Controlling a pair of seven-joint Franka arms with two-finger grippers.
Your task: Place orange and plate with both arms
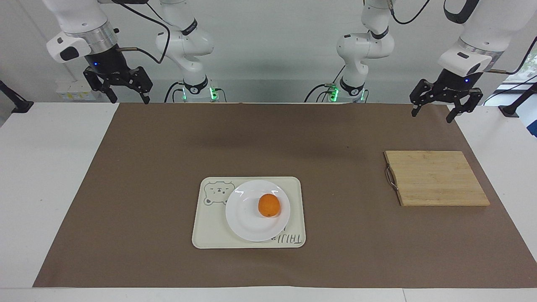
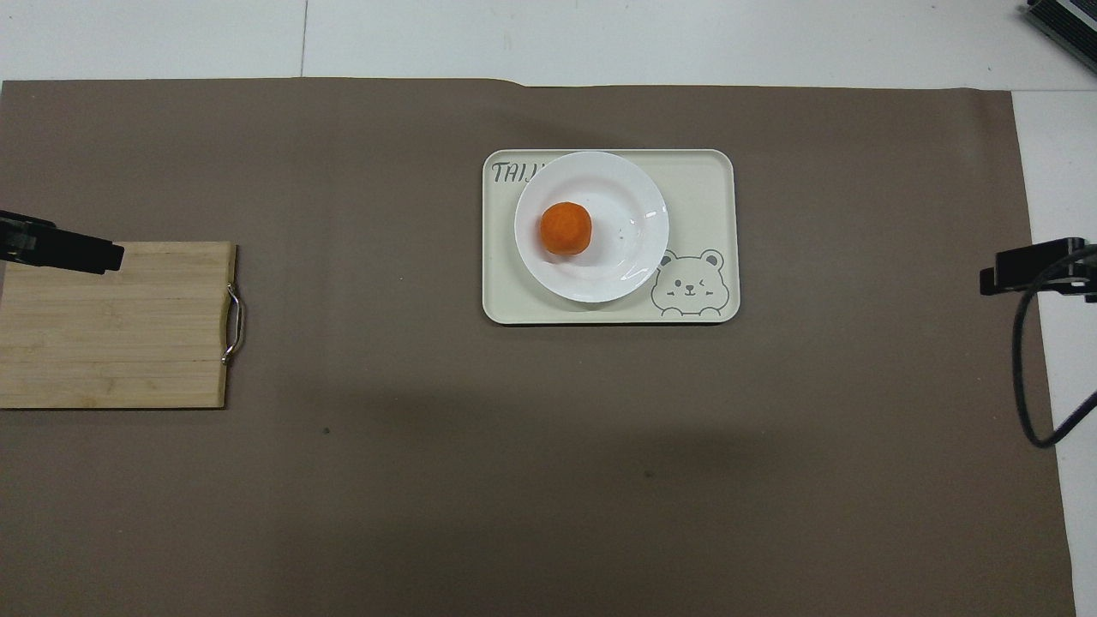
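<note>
You are looking at one piece of lettering only: the tray [image 2: 703, 180] is showing dark hand-drawn capitals along one edge, reading "TAIJ" in the overhead view before the plate [image 2: 630, 193] is covering the rest. In the facing view the same word is appearing upside down, again partly hidden. A drawn bear face is sitting at another corner of the tray.
</note>
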